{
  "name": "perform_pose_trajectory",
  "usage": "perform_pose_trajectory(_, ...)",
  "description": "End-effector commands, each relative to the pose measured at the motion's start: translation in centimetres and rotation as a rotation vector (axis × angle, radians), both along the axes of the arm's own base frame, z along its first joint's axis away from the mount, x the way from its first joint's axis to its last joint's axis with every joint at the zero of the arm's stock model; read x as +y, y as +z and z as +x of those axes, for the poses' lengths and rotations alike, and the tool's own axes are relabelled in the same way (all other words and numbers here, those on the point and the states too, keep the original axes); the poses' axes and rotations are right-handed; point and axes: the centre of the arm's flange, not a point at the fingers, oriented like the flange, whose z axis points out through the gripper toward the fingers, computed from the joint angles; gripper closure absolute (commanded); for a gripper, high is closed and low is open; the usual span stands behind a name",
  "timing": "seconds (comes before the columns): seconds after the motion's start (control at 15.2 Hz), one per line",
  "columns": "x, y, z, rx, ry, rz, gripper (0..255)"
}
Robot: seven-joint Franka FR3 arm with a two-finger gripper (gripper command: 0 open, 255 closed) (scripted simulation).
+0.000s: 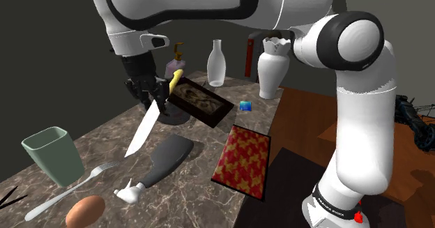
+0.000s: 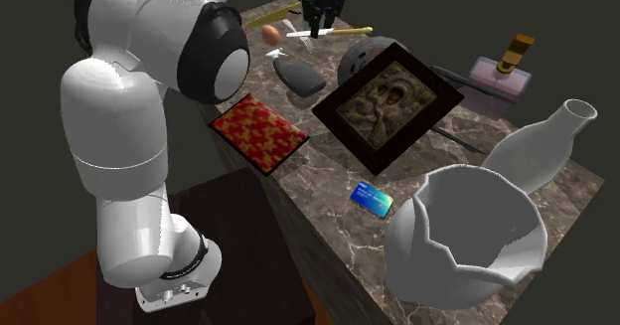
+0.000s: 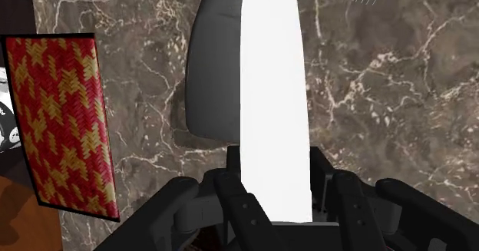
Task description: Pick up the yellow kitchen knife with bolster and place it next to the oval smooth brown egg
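Knife (image 1: 148,122) sits pinched in my gripper (image 1: 160,100), the black fingers (image 3: 239,199) clamped on either side of the white blade near its base. Its yellow handle points to one side and the tip to the other, about level over the marble counter (image 1: 104,132). I see the brown egg (image 1: 85,211) on the counter beside a fork (image 1: 70,188), well apart from the knife.

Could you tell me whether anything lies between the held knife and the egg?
A fork and a dark bottle on its side lie between the knife, clasped in the gripper above them, and the egg; carried high, it should clear both.
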Motion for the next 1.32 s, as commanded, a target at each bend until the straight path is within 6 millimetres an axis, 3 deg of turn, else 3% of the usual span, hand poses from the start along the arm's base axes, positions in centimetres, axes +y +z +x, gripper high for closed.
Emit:
perform_pose_trajectory(0.0, 2.6, 0.1, 0.8, 0.0, -0.003, -0.001, 255)
perform_pose_trajectory(0.07, 3.7, 0.1, 1.1, 0.0, -0.003, -0.001, 255)
perform_pose_trajectory(1.25, 3.7, -9.4, 1.1, 0.0, -0.003, -0.001, 255)
